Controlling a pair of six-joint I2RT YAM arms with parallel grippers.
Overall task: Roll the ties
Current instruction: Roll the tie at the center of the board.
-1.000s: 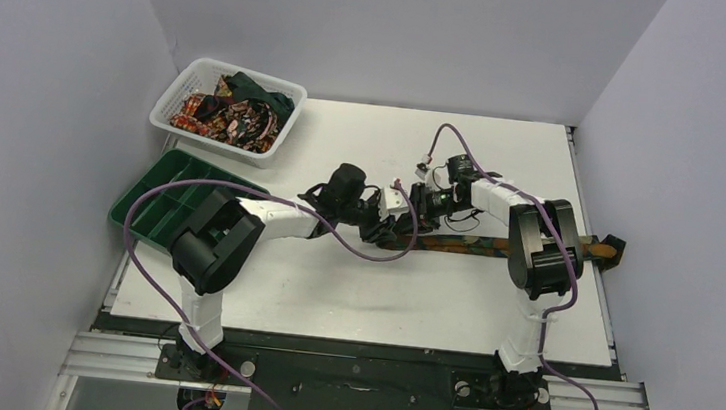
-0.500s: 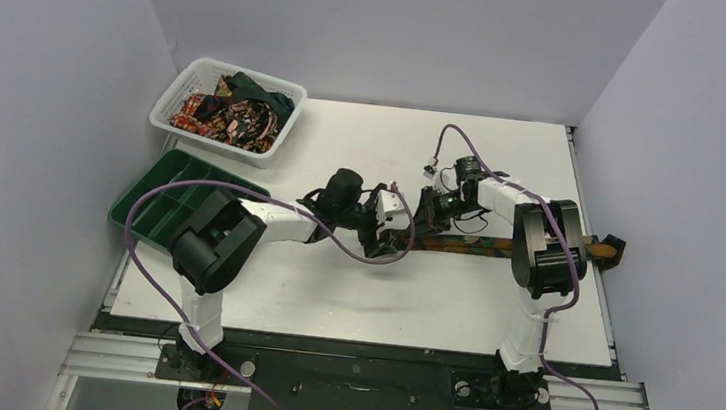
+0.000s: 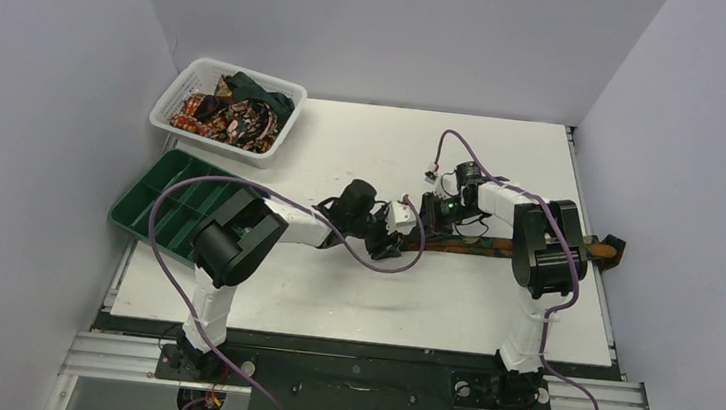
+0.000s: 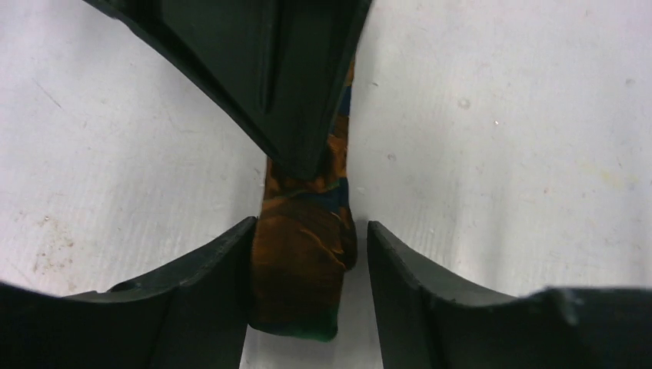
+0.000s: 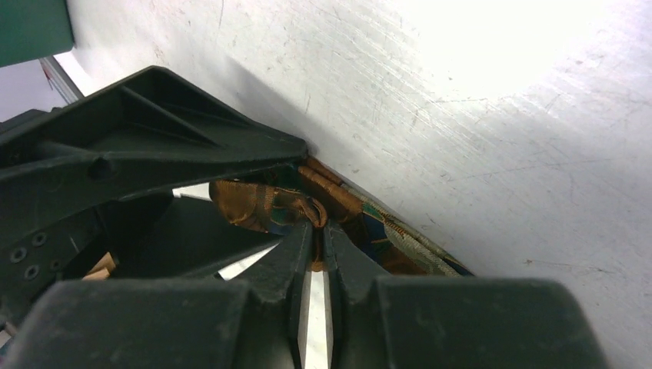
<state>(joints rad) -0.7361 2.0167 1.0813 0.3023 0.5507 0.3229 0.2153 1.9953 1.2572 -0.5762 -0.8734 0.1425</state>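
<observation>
One tie (image 3: 496,244), dark with orange-brown and teal pattern, lies stretched across the table toward the right edge. Its left end is folded into a short thick roll (image 4: 304,261). My left gripper (image 3: 401,241) is open with its jaws around that roll (image 4: 307,231); the left finger touches it and the right finger stands slightly off. My right gripper (image 3: 434,224) is shut on the tie just behind the roll, pinching a fold of fabric (image 5: 317,227). Its black fingers (image 4: 284,92) show above the roll in the left wrist view.
A white mesh basket (image 3: 180,97) at the back left holds several more ties (image 3: 232,112). A green compartment tray (image 3: 153,207) sits at the left edge. The stretched tie's far end (image 3: 604,250) reaches past the table's right edge.
My left arm has moved down and its gripper now sits around the tie's folded end. My right gripper has shifted slightly right along the tie, still pinching it.
</observation>
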